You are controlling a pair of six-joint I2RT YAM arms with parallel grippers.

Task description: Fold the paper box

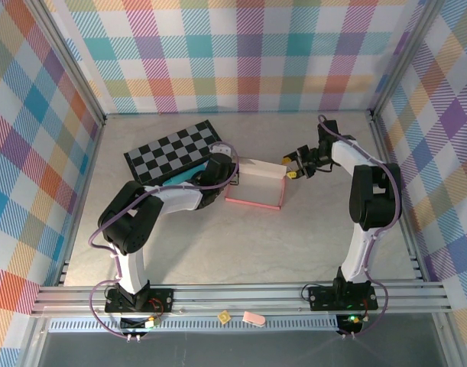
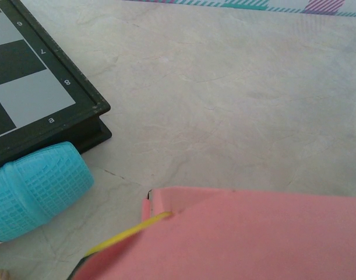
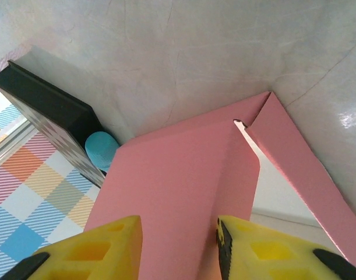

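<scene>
Right claw [image 3: 179,236] stands half-open astride the paper box [image 3: 178,169].

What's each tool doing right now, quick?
Left tool: closed at the box edge; whether it grips the box cannot be told.
Right tool: open, with a box flap between its fingers.

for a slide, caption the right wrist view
Right gripper open at a pink flap of the paper box, checkered board behind.
</scene>
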